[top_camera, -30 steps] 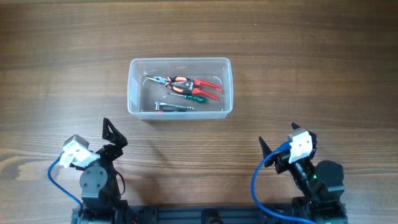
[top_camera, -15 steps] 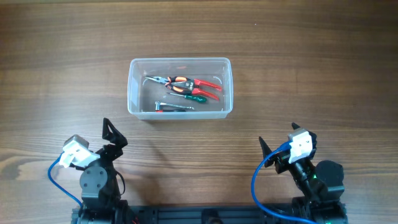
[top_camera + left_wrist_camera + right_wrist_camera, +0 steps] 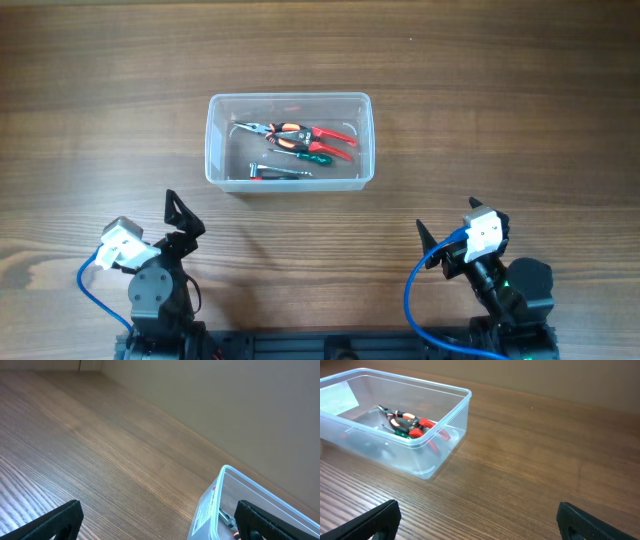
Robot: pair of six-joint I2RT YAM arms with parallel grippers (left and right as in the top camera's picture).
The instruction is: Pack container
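The clear plastic container [image 3: 214,150] stands on the wooden table, a little left of centre. Inside lie red-and-orange handled pliers [image 3: 300,133], a green-handled screwdriver [image 3: 305,155] and a small metal tool [image 3: 275,172]. The container also shows in the left wrist view [image 3: 212,505] and the right wrist view [image 3: 445,425], with the pliers [image 3: 407,422] inside. My left gripper [image 3: 180,222] is open and empty near the front left edge, well short of the container. My right gripper [image 3: 445,232] is open and empty near the front right edge.
Bare wooden table top surrounds the container on all sides. Blue cables loop beside both arm bases [image 3: 95,285] at the front edge. A wall lies beyond the table's far edge in the left wrist view.
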